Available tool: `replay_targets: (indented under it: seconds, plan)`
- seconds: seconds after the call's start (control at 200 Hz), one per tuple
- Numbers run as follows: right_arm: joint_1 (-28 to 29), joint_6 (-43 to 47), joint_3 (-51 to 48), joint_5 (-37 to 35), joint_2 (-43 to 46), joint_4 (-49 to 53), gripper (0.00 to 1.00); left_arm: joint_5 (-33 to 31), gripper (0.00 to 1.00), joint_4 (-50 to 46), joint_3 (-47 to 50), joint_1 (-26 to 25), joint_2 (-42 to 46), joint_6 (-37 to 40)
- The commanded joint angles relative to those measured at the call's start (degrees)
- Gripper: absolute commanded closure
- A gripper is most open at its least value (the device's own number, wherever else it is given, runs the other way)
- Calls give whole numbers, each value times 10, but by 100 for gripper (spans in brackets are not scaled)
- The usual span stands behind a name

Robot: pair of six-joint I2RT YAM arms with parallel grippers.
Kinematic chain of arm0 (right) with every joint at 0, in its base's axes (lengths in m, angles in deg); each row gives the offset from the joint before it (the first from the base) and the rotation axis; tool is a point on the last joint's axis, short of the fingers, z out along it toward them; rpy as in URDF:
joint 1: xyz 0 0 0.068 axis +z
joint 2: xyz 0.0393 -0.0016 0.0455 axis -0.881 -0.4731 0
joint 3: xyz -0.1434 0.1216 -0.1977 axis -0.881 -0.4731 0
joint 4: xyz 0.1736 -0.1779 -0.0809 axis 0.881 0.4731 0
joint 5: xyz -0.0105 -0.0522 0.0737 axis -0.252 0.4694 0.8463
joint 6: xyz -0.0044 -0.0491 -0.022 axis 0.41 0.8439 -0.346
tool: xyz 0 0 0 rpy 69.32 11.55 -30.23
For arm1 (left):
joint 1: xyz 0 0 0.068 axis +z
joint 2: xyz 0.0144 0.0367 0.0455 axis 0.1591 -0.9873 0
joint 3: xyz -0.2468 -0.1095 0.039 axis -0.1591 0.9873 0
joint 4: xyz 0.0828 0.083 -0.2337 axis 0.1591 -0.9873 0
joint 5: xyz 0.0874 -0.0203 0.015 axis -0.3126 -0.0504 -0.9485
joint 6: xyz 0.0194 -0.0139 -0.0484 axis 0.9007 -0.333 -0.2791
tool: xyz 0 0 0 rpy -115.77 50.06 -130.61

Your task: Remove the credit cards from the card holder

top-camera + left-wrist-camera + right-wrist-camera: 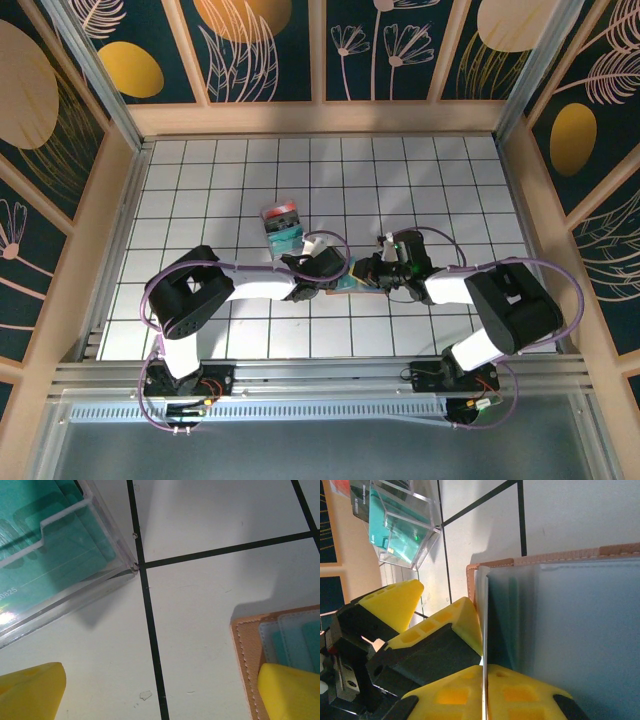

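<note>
The card holder (350, 283) lies on the tiles between both arms; its tan stitched border (246, 650) and frosted blue-grey pockets (570, 630) show. The credit cards are hidden; only dim teal shapes show through the pockets. My left gripper (335, 268) (160, 695) is open, its right finger (290, 690) resting on the holder's corner, its left finger (30, 692) over bare tile. My right gripper (365, 272) (484, 680) is shut on a thin pale sheet standing edge-on at the holder; I cannot tell whether it is a card or a pocket leaf.
A clear plastic box (283, 228) (55, 555) with teal and red contents stands just behind and left of the holder, close to my left gripper. Wooden walls (320, 118) ring the tiled table. The left gripper's yellow fingers (455, 625) crowd the holder's left edge.
</note>
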Motion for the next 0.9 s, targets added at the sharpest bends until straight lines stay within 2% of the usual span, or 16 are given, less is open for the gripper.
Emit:
replay_targets:
  seconds: [0.0,0.285,0.475,0.896]
  plan:
    - [4,8,19,7,3,-7,91,22,1,-36,9,0,-26,0]
    - [-8,38,18,-26,61,71,91,3,1,-51,12,0,-25,-5]
    - [-18,52,14,-47,91,113,100,-2,1,-52,13,0,-23,-7]
    - [-39,87,10,-124,200,210,100,-16,1,-57,-11,0,24,2]
